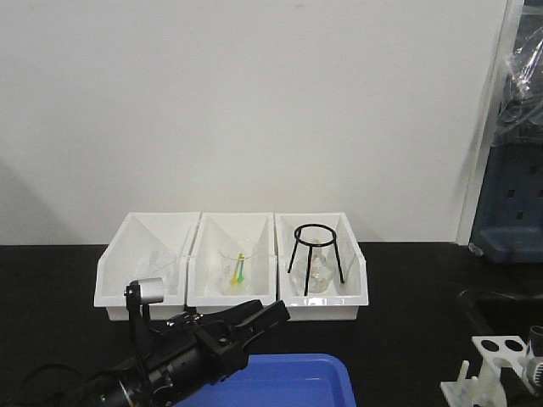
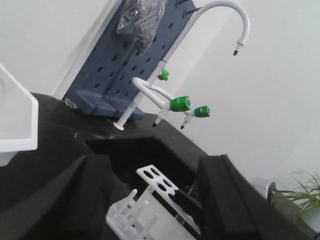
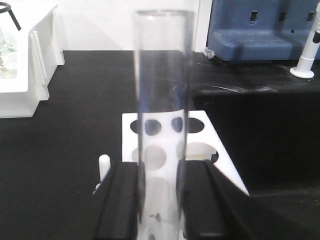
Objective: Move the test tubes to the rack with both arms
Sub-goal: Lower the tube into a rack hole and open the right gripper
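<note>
from where i stand, the right gripper (image 3: 160, 175) is clamped on a slender clear glass test tube (image 3: 162, 75), its two black fingers (image 3: 120, 200) pressed against the lower part of the glass. the tube is upright, open rim on top. its bottom end is hidden between the fingers, so i cannot tell how much hangs below the grip. the small white plastic rack (image 3: 129, 142) sits on the black table (image 1: 51, 280) just beyond the tube, near the edge of the black sink (image 2: 135, 150), and none of the round holes i can see holds a tube. the left gripper (image 1: 259, 322) has its jaws apart and holds nothing. it hangs low over the blue plastic tray (image 1: 297, 381), in front of the three white rectangular bins (image 1: 114, 271), and its own camera looks toward the rack. i'd say the step in hand is seating this tube. to do it well, the arm should carry the tube forward until its axis lines up with one hole, keeping it dead vertical, since a tilt would catch the rim of the top plate. then it should come down slowly and let go only once the base rests in the lower plate. the glass is slick and thin, so the grip wants to be firm, not crushing. the rack looks light and might skid if nudged, so the approach should come straight from above.
</note>
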Controlling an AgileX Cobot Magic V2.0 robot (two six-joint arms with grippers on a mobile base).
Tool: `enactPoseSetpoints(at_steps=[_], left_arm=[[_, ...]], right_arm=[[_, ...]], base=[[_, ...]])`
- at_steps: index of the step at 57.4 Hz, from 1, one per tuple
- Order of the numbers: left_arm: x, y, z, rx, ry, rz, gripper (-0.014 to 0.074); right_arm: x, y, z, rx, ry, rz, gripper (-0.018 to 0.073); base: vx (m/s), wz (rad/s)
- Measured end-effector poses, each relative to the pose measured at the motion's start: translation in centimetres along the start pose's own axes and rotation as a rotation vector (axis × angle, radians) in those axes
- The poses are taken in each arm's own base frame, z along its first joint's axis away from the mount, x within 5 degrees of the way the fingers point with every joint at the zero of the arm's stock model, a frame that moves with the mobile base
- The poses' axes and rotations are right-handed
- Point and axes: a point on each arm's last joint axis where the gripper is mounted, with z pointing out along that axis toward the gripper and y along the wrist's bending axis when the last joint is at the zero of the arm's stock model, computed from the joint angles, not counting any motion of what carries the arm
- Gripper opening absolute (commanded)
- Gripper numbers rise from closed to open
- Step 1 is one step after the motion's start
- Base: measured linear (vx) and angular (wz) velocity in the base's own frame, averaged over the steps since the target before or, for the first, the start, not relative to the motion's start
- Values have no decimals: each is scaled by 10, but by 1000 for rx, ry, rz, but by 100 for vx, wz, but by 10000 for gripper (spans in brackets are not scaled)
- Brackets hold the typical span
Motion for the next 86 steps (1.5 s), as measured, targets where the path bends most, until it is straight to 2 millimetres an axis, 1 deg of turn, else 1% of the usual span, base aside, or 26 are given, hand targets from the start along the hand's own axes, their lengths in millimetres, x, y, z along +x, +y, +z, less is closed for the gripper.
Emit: enactPoseSetpoints(at_steps=[2,8,17,22,27,29,34,40,45,50,52,55,60,65,70,77,86], left_arm=[[0,0,0,0,0,0,514],[0,0,0,0,0,0,514],[0,1,0,-8,6,23,514],[-2,3,-1,-22,-3,70,513],[-13,5,-5,-55,-45,115,492],[-18,6,-7,-69,-65,136,477],[-39,1,-15,-117,-132,206,426],[-68,-16,-29,-176,-175,370,372],[-91,-37,-44,-245,-180,522,348],[-107,-59,-61,-309,-169,618,324],[-112,-67,-68,-334,-165,638,312],[-121,-82,-81,-378,-160,659,296],[-130,-102,-102,-435,-163,682,263],[-137,-122,-124,-479,-174,711,211],[-137,-138,-146,-505,-189,755,150],[-131,-151,-172,-552,-186,772,82],[-124,-159,-198,-625,-158,748,44]], right_arm=[[0,0,0,1,0,1,427],[1,0,0,0,9,0,472],[-2,0,-2,-1,17,29,477],[-12,-1,-8,-2,-1,33,477],[-31,-2,-19,-3,-53,37,477],[-41,-2,-26,-4,-79,40,477],[-63,-3,-42,-9,-109,43,477],[-101,-4,-64,-20,-116,11,477],[-134,-5,-86,-30,-128,-16,477],[-161,-6,-108,-35,-155,-21,477],[-165,-7,-115,-37,-158,-22,477],[-169,-7,-125,-40,-155,-25,477],[-168,-7,-134,-44,-134,-29,477],[-167,-7,-139,-47,-114,-31,477],[-166,-7,-140,-48,-107,-32,477],[-166,-7,-140,-48,-103,-33,477],[-165,-7,-140,-48,-99,-33,477]], base=[[0,0],[0,0],[0,0],[0,0],[0,0],[0,0],[0,0],[0,0],[0,0],[0,0],[0,0],[0,0],[0,0],[0,0],[0,0],[0,0],[0,0]])
